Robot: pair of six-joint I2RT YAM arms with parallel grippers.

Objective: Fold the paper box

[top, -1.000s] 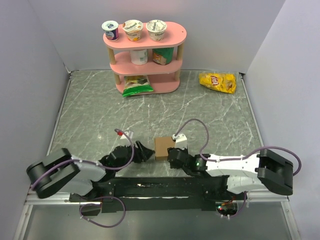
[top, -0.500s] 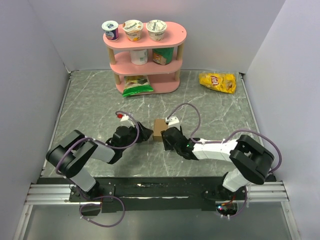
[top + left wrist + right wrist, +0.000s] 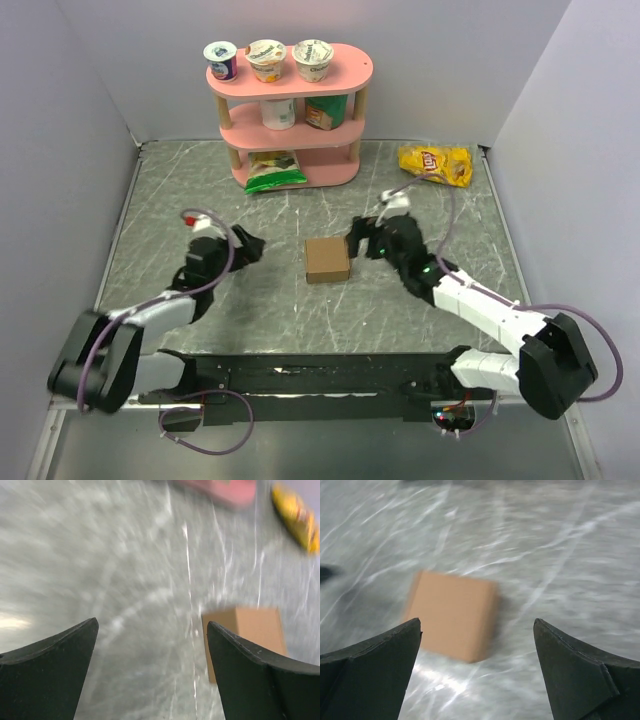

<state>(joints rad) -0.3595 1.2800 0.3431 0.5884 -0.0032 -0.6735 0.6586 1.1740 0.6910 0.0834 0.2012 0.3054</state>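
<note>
paper box [image 3: 327,260] sits closed on desk [image 3: 190,190] | left claw [image 3: 248,246], right claw [image 3: 359,239] both wide open, empty | i'd retreat without nudging it

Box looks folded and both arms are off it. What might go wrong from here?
The box sits free on the table, touched by neither end effector; unheld flaps may spring open. The right end effector hangs close to its right edge, so a stray move might shove it. The left end effector is farther off.
</note>
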